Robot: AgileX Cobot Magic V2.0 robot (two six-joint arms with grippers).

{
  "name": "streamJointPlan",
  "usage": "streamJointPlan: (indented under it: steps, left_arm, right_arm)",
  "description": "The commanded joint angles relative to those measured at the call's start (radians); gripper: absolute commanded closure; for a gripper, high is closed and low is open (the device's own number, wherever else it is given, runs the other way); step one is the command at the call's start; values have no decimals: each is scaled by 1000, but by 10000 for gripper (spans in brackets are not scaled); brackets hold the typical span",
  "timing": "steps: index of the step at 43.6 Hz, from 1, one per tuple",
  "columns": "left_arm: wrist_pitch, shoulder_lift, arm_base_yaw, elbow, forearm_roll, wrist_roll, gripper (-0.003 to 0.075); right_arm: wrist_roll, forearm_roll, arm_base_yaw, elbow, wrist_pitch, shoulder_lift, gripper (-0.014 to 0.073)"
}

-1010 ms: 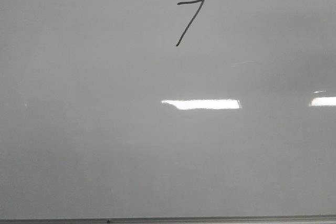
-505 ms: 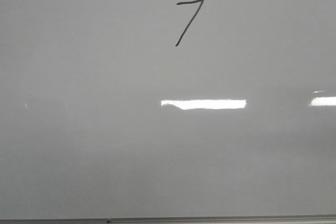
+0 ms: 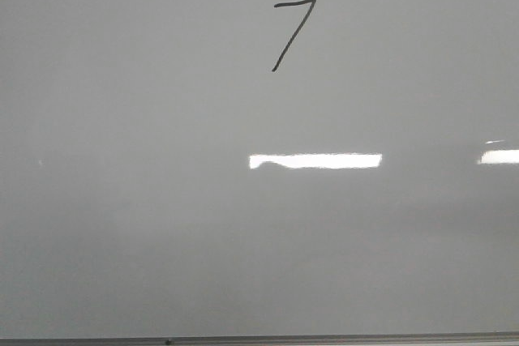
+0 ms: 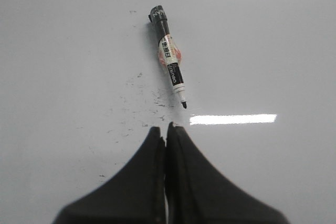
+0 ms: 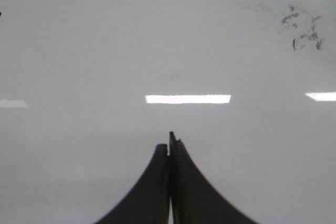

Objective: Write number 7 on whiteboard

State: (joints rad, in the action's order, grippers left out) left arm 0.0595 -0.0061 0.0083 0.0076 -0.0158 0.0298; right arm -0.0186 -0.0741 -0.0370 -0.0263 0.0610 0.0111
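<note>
A thin black number 7 (image 3: 290,33) is drawn near the top middle of the glossy pale-grey whiteboard (image 3: 146,200) in the front view. No gripper shows in that view. In the left wrist view my left gripper (image 4: 165,128) is shut and empty above the whiteboard (image 4: 63,51). An uncapped black-and-white marker (image 4: 169,59) lies flat on the board just beyond the fingertips, its tip pointing towards them. In the right wrist view my right gripper (image 5: 169,141) is shut and empty over the board (image 5: 79,51).
The board's thin metal edge (image 3: 324,338) runs along the bottom of the front view. Small black ink specks (image 4: 144,103) lie by the marker. A dark smudge (image 5: 302,27) marks the board in the right wrist view.
The 7 and the board have not moved. Only the bright light reflection below the 7 has shifted slightly and grown a little wider.
</note>
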Motion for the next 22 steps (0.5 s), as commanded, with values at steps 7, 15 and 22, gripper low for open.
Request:
streamJointPlan:
  steps: [7, 15, 22]
  left_arm:
    - [-82, -13, 1, 13, -1, -10, 741]
    - [-82, -13, 1, 13, -1, -10, 741]
    - [-82, -13, 1, 13, -1, -10, 741]
  right_arm:
    - [-4, -6, 5, 3, -114, 17, 711]
    - [-4, -6, 5, 2, -113, 17, 711]
    - [8, 13, 5, 2, -117, 18, 711]
